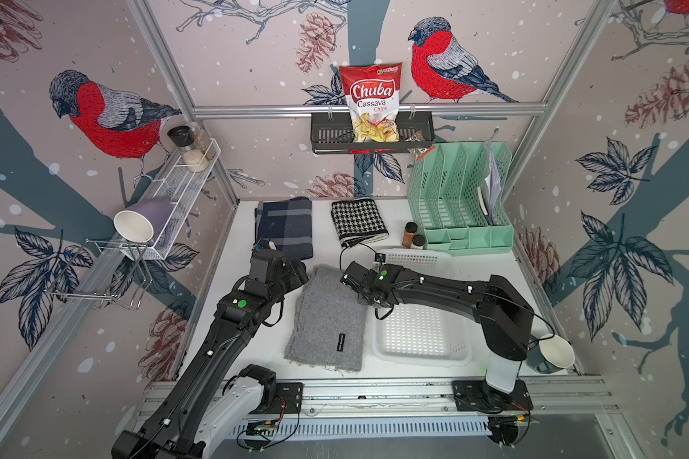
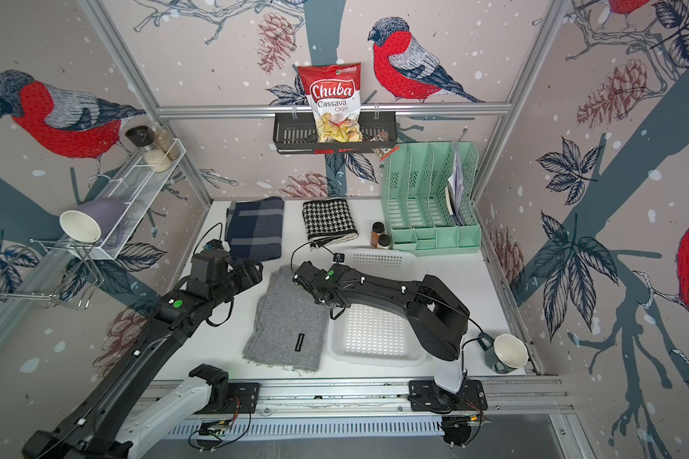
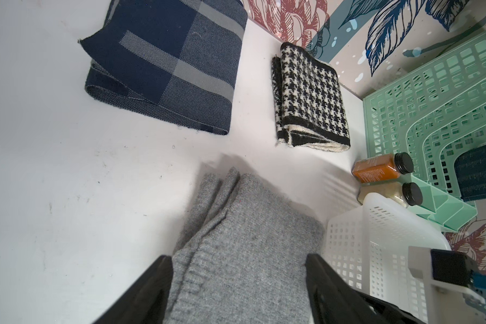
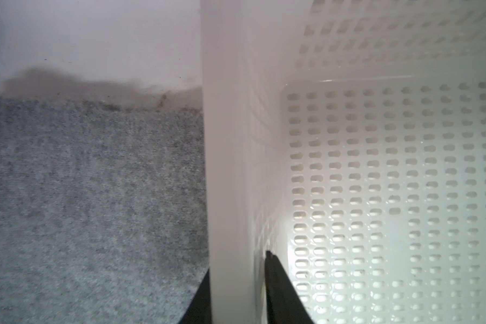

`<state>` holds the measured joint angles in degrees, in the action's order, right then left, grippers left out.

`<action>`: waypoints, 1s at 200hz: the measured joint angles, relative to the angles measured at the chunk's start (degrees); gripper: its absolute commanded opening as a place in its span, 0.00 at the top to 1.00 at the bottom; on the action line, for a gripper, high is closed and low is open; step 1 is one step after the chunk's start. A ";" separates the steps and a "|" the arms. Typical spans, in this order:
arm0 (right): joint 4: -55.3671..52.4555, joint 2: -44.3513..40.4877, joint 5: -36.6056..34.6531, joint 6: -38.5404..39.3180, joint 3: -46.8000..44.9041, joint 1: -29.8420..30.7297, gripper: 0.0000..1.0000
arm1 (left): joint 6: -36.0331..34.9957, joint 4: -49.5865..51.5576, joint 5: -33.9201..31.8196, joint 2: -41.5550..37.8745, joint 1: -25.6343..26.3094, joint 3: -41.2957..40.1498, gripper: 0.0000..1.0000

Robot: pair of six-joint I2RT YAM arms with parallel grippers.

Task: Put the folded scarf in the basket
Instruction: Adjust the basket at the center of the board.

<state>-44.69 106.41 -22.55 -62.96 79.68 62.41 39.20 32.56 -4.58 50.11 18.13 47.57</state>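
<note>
Top views overhead; close wrist views share basket (image 3: 345, 246)

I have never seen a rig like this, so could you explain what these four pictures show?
Two robot arms with two-fingered grippers work at a table. Both top views look down on everything; each wrist view comes from a camera on one arm. On the table lie a grey scarf, a blue scarf, a checked scarf, a basket, jars and a green organiser. The left gripper hangs open over the grey scarf; the right gripper pinches the basket's wall. No scarf is held.
</note>
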 measured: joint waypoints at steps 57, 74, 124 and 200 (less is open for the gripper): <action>-7.06 -2.03 -4.15 -4.31 3.34 -0.98 1.00 | 0.87 0.00 0.02 -0.04 0.09 -0.15 0.22; -8.87 -3.61 -4.42 -7.26 4.50 -1.66 1.00 | 1.05 -0.04 0.02 -0.02 0.13 -0.24 0.22; -18.45 -5.70 -3.69 -20.11 13.14 -11.41 1.00 | 1.66 -0.22 0.11 0.17 0.90 -0.26 0.23; -19.06 -15.85 2.45 -31.93 6.69 -33.42 1.00 | 4.31 -0.81 0.07 0.07 4.28 -1.90 0.25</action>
<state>-63.75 90.56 -20.10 -94.89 86.37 28.99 43.51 31.75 -4.51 50.17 22.41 45.67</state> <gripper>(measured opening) 0.161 0.751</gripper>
